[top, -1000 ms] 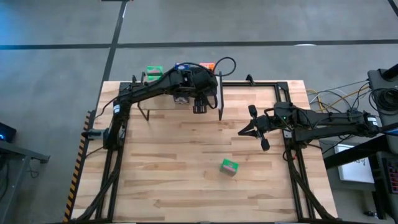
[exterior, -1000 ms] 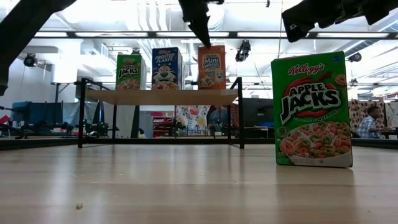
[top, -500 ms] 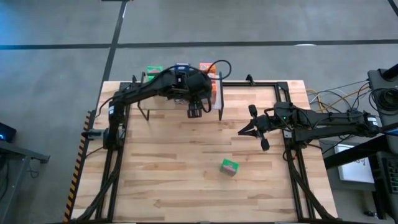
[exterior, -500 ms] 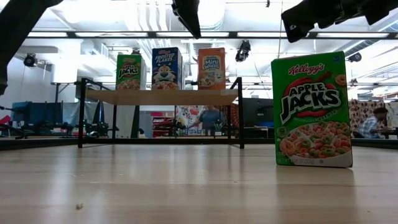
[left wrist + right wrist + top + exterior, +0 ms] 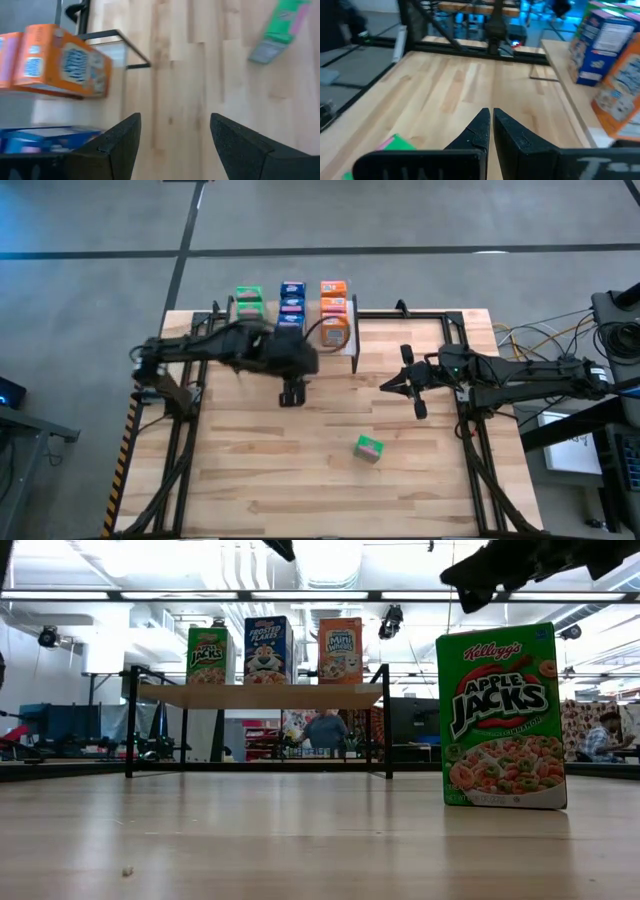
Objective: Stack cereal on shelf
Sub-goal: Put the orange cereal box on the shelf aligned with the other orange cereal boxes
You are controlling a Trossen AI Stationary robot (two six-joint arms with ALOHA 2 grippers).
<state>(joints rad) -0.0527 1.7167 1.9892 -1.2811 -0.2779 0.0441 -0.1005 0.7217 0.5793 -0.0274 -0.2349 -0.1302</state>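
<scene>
Fingers of the left gripper [image 5: 291, 394] stand apart with nothing between them, as the left wrist view confirms; the two dark fingers [image 5: 120, 142] frame bare tabletop. That gripper hangs over the table [image 5: 300, 480] just in front of the shelf [image 5: 345, 340], near its middle. Right gripper [image 5: 405, 385] sits at the right side of the table, level with the shelf's front edge; its fingers [image 5: 482, 131] are pressed together and hold nothing. On the shelf, three rows of cereal stand side by side: a green box [image 5: 248, 301] at the left, a blue box [image 5: 292, 298] in the middle and an orange box [image 5: 333, 296] at the right. From above, further boxes of matching colour appear lined up behind each front one, though the exact count per row cannot be told. The low view shows the three fronts upright on the shelf board: green [image 5: 206, 655], blue [image 5: 267, 650], orange [image 5: 340, 650]. One green box [image 5: 368, 447] stands alone on the table, well apart from the shelf and toward the front right, between the two arms' reach; the low view shows it upright [image 5: 497, 715], printed front facing the camera. A person [image 5: 325, 730] is visible in the room beyond the shelf legs.
</scene>
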